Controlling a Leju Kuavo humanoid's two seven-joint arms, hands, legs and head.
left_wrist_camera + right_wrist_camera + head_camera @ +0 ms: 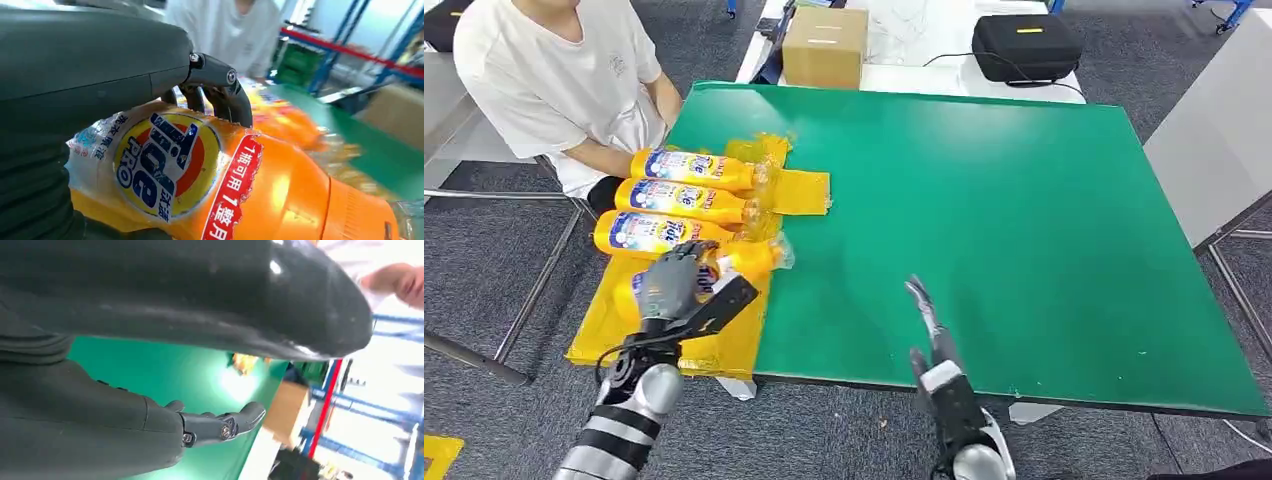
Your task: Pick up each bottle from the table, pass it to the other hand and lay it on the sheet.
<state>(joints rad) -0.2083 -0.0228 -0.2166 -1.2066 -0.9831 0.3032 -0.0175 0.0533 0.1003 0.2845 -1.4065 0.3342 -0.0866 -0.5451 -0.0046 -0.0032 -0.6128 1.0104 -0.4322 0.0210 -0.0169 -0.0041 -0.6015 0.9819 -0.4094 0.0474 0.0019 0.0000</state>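
Three orange detergent bottles (pixel 682 198) with blue and yellow labels lie side by side on the yellow sheet (pixel 724 345) at the table's left edge. My left hand (pixel 672 282) grips a fourth bottle (pixel 749 260) from above, in line with them at the near side of the sheet. I cannot tell whether it touches the sheet. In the left wrist view the dark fingers (pixel 225 95) wrap over this bottle (pixel 200 185). My right hand (pixel 927 320) is open over the green table (pixel 1024 230) near its front edge, fingers (pixel 220 427) stretched out and holding nothing.
A person in a white shirt (pixel 554 70) sits at the table's far left corner, an arm close to the farthest bottle. A cardboard box (pixel 824 45) and a black case (pixel 1024 45) stand on the white table behind.
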